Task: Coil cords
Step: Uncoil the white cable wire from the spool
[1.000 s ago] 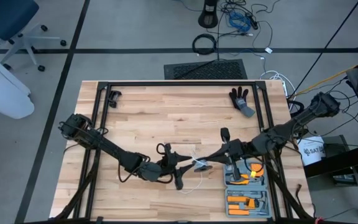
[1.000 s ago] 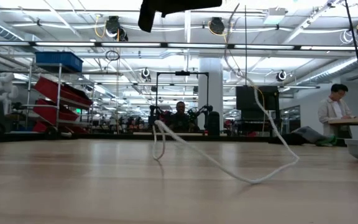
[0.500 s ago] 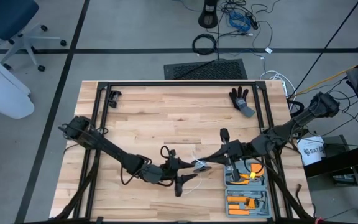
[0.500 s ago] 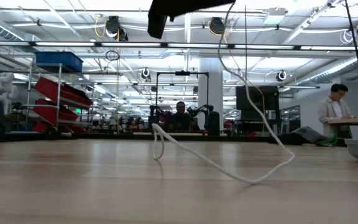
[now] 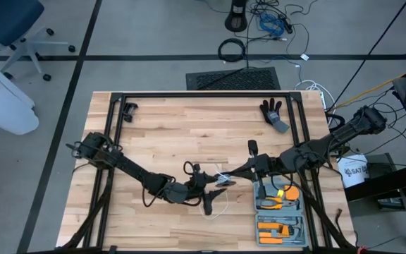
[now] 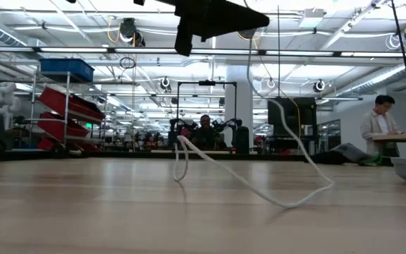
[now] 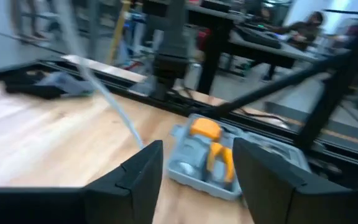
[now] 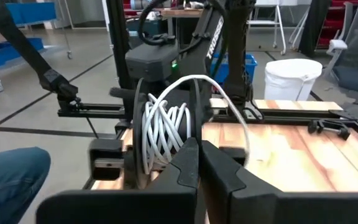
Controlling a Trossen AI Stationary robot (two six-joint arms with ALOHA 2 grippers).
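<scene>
The black reel (image 8: 163, 134), seen edge on with white cord wound on it, sits in front of my right gripper (image 8: 197, 152), which is shut on it near the table's middle (image 5: 225, 180). From the reel the white cord (image 6: 259, 190) hangs down and lies in a slack loop on the table (image 5: 220, 204). My left gripper (image 5: 206, 189) stands open just left of the reel, pointing level toward the table's right. The cord (image 7: 114, 109) runs past one of its fingers (image 7: 145, 168). My right gripper holds the reel at its near rim (image 8: 191, 140), between its two shut fingers, coming level from the table's right. The reel is lifted clear of the table and stands on edge. Of my left gripper, I cannot tell whether its finger touches the cord.
A grey tool case (image 5: 279, 212) with orange tools lies at the near right, nearer than the grippers (image 7: 204, 155). A black glove (image 5: 273, 113) and a black clamp (image 5: 127, 109) lie near the far edge. Black frame rails (image 5: 203, 95) border the table.
My left gripper has gone toward the table's right edge and a little down, closer to the reel. The hanging part of the cord has swung and changed its curve, while the loop on the table has stayed where it was.
</scene>
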